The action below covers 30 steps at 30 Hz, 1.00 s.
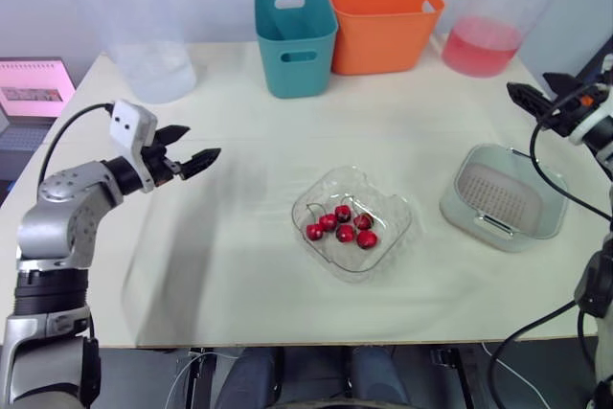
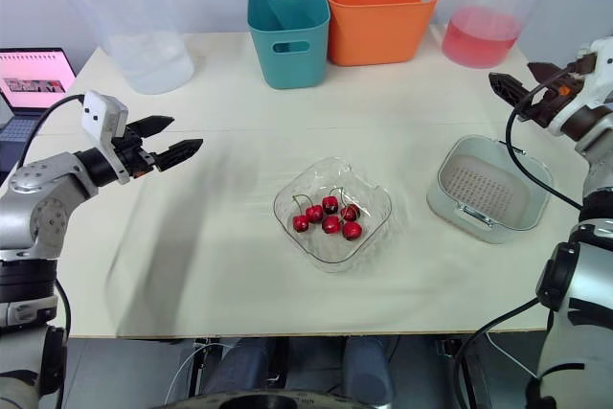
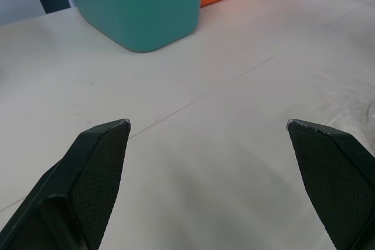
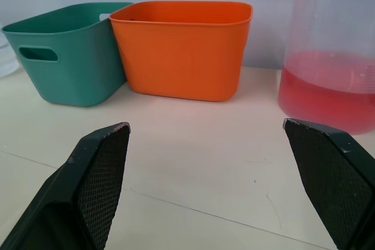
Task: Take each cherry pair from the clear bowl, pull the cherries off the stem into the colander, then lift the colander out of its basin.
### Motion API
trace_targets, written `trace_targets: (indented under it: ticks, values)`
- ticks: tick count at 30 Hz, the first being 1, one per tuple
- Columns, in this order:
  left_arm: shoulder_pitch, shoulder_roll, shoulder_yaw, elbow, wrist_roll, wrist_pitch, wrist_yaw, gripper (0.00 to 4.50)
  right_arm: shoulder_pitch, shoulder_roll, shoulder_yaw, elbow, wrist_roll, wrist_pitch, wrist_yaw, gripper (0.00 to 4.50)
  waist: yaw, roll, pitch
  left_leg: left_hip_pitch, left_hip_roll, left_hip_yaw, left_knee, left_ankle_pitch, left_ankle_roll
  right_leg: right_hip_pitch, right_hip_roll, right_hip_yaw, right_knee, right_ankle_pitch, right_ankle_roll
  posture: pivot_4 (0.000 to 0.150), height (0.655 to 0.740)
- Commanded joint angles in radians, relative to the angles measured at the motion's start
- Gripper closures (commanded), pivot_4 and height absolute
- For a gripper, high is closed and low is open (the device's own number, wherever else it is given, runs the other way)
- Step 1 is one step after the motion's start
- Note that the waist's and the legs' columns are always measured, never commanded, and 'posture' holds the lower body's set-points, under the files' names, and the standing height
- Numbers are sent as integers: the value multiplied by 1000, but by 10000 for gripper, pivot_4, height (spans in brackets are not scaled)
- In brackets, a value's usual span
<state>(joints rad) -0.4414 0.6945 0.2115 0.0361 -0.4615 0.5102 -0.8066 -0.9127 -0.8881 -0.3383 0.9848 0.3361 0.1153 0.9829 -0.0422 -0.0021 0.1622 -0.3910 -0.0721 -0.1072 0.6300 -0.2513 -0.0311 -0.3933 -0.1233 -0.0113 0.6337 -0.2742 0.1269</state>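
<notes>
Cherries (image 1: 342, 224) all sit in the clear bowl (image 1: 400, 206), mid table toward the near edge. Colander (image 1: 506, 191) sits empty inside its basin (image 1: 458, 210) to the right. First step looks not yet begun. Left gripper (image 1: 202, 141) hovers well left of the bowl, right gripper (image 2: 510, 73) just beyond the basin's far right. Both have jaws spread wide, holding and touching nothing. Next move probably calls for one gripper to dip into the bowl and pinch a stem without shoving the bowl.

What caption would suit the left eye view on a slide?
Left gripper and right gripper hover open above the table; cherries sit in the clear bowl, the colander empty in its basin.
</notes>
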Motion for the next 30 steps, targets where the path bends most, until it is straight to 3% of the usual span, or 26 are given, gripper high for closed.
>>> trace_targets:
  ticks: [1, 19, 30]
  values:
    - [-20, 9, 22, -27, -12, -10, -2, 0, -27, -18, -20, -14, 6, -25, -3, 555, 0, 0, 0, 0, 0, 0, 0, 0, 0, 0, 0, 0, 0, 0, 0, 1500, 7400]
    - [-27, 13, 26, -18, -14, -17, -3, 0, -21, -16, -23, -15, 9, -27, -12, 555, 0, 0, 0, 0, 0, 0, 0, 0, 0, 0, 0, 0, 0, 0, 0, 1500, 7400]
    - [-34, 20, 20, 10, 0, -38, -9, 0, -30, -26, -23, -77, 20, 103, -75, 555, 0, 0, 0, 0, 0, 0, 0, 0, 0, 0, 0, 1, 0, 0, 0, 1500, 7400]
